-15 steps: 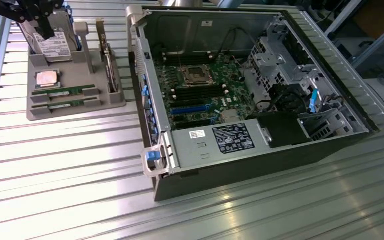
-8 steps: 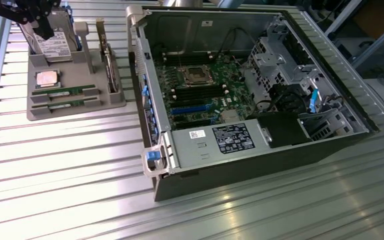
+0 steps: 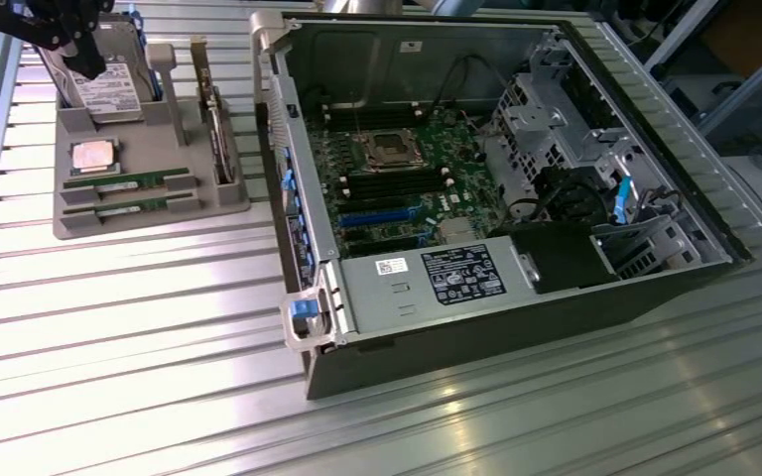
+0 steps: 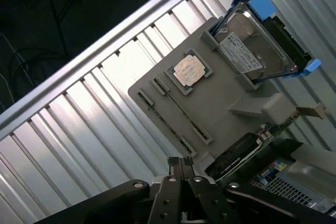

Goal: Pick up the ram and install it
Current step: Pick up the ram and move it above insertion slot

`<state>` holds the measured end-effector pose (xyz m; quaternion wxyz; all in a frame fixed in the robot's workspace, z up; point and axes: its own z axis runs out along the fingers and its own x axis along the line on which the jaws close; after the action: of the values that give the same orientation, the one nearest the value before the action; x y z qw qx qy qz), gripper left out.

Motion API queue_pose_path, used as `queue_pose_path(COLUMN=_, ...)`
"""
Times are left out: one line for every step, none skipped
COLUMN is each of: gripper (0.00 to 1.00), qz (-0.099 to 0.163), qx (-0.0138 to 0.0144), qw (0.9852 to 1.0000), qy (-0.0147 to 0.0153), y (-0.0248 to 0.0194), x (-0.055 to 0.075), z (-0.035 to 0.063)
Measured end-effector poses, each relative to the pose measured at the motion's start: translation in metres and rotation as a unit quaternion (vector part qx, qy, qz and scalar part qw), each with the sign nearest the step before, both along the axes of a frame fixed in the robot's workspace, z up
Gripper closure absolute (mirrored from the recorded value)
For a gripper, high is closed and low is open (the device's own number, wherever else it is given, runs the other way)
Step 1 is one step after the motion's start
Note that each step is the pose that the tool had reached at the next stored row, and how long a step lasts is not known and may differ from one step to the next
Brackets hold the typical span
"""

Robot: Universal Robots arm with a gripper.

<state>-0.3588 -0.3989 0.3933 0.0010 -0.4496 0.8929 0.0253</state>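
Note:
Two ram sticks lie side by side in the grey holder tray (image 3: 156,220). The near ram (image 3: 130,205) and the far ram (image 3: 130,181) are both narrow green strips. In the wrist view they appear edge-on, one ram (image 4: 181,111) beside the other ram (image 4: 164,123). My gripper (image 3: 90,67) hangs above the tray's back end, over the hard drive (image 3: 110,89), well apart from both sticks. Its black fingers (image 4: 173,167) are pressed together, shut on nothing. The open computer case (image 3: 487,297) holds the motherboard (image 3: 395,198) with dark memory slots (image 3: 381,183).
A silver CPU (image 3: 94,156) sits in the tray beside the sticks. A wider green expansion card (image 3: 222,139) stands upright at the tray's edge near the case. The ribbed metal table (image 3: 130,337) stretches in front. The power supply (image 3: 447,278) fills the case's near end.

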Motion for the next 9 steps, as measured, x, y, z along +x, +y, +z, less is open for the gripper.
queue_pose_path(gripper=0.89, qz=0.016, qx=0.0, qw=0.9999, qy=0.0, y=0.0, x=0.0, z=0.0)
queue_pose_path(gripper=0.89, qz=0.025, qx=0.0, qw=0.9997, qy=0.0, y=0.0, x=0.0, z=0.0)
queue_pose_path(gripper=0.89, qz=0.039, qx=0.0, qw=0.9992, qy=0.0, y=0.0, x=0.0, z=0.0)
queue_pose_path(gripper=0.89, qz=0.05, qx=0.0, qw=0.9987, qy=0.0, y=0.0, x=0.0, z=0.0)
queue_pose_path(gripper=0.89, qz=0.062, qx=0.0, qw=0.9981, qy=0.0, y=0.0, x=0.0, z=0.0)
queue_pose_path(gripper=0.89, qz=0.068, qx=0.0, qw=0.9977, qy=0.0, y=0.0, x=0.0, z=0.0)
queue_pose_path(gripper=0.89, qz=0.074, qx=0.0, qw=0.9973, qy=0.0, y=0.0, x=0.0, z=0.0)
queue_pose_path(gripper=0.89, qz=0.081, qx=0.0, qw=0.9967, qy=0.0, y=0.0, x=0.0, z=0.0)
queue_pose_path(gripper=0.89, qz=0.091, qx=0.0, qw=0.9959, qy=0.0, y=0.0, x=0.0, z=0.0)
